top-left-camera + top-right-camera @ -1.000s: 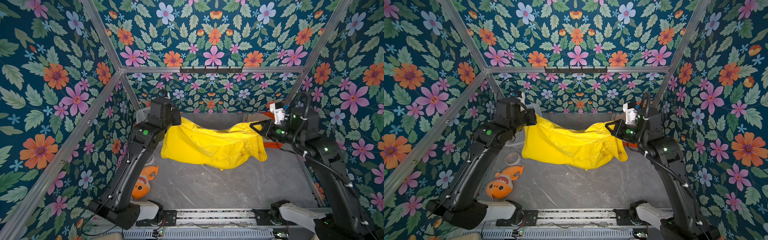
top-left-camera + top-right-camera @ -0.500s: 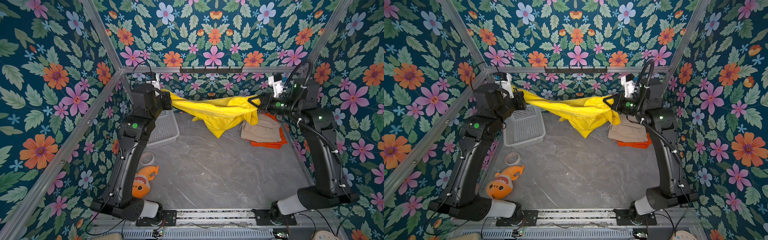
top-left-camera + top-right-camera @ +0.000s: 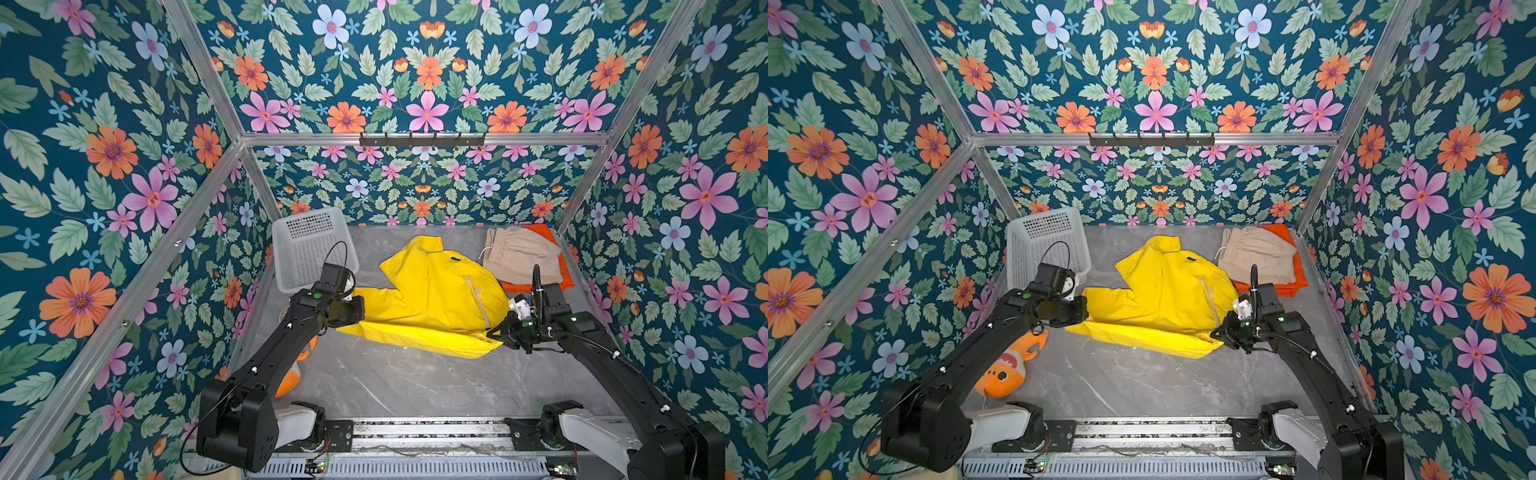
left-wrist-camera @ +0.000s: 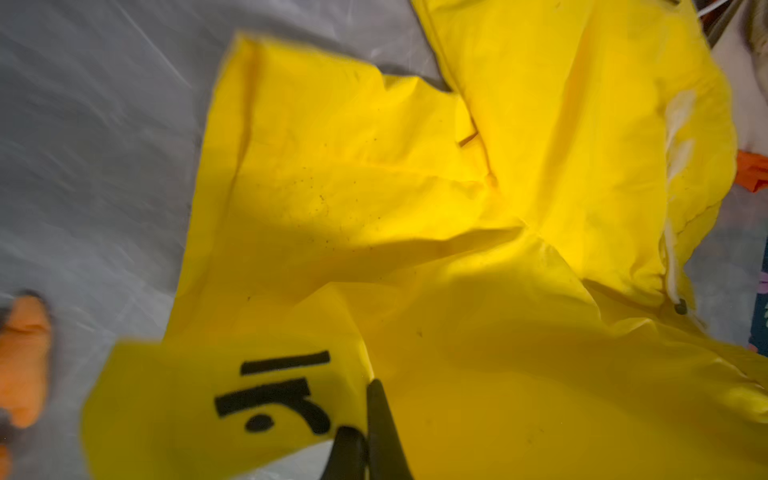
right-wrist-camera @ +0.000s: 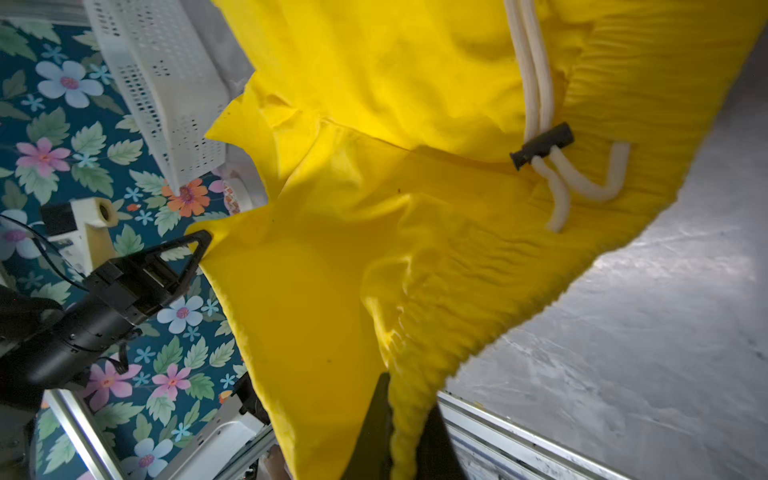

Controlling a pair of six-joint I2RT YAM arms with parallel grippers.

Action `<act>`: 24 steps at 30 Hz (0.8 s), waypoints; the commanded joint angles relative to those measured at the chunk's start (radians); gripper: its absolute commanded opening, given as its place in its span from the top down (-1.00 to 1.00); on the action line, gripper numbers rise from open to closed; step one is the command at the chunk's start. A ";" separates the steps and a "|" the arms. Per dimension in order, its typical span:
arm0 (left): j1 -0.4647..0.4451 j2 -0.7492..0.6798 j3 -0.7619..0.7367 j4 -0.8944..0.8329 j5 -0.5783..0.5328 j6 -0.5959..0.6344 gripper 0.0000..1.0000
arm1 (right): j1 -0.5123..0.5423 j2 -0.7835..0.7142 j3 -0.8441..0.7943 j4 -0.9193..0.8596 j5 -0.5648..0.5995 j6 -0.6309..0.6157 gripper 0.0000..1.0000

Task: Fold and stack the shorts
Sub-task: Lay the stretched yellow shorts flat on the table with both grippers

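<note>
The left gripper pinches shut on one corner of the bright yellow cloth shorts; the right gripper clamps their ribbed waistband. The shorts span between both grippers. Just beyond the right gripper lie beige drawstring shorts atop orange shorts.

We locate basket rear left, spread shorts centre, to its right, upper shorts on lower shorts rear right, plush fish front left.
</note>
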 commanded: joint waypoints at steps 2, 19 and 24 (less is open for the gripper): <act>-0.013 0.014 -0.073 0.069 0.114 -0.038 0.96 | 0.001 -0.023 -0.087 0.038 0.009 0.053 1.00; -0.006 -0.183 -0.104 -0.167 -0.045 -0.284 -0.36 | 0.000 -0.151 -0.207 0.008 -0.009 0.100 1.00; 0.023 -0.192 -0.129 -0.215 -0.054 -0.322 -0.40 | 0.000 -0.152 -0.215 0.025 -0.024 0.105 1.00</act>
